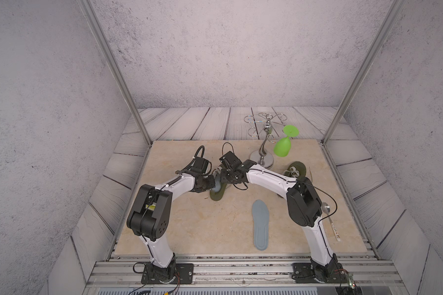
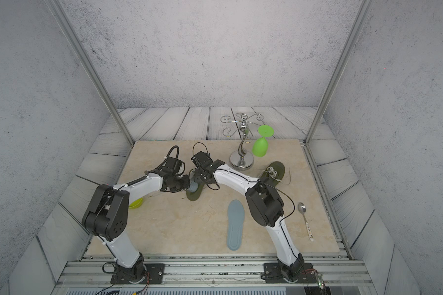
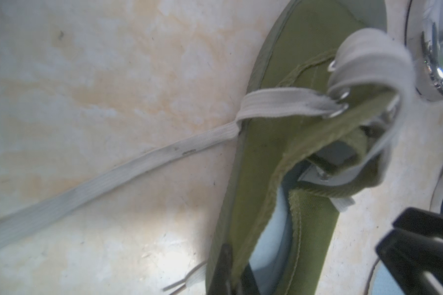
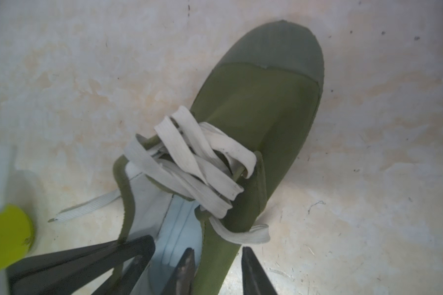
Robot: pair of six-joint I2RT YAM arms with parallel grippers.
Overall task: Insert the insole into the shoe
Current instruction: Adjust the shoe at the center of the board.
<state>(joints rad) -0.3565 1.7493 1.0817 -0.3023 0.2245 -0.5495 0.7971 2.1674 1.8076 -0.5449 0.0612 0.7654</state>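
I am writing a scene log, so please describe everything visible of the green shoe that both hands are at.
The shoe is olive canvas with a darker toe cap, metal eyelets and loose flat white laces, one trailing on the beige table, where the shoe stands on its sole. A pale blue insole shows inside its opening. The left hand is shut on its collar; the right hand has its jaws either side of the shoe's wall, grip unclear.

— Can any writing be read here?
— No. Only the metal spoon with white handle (image 2: 306, 223), at four o'clock, carries small dark marks, too tiny to read.
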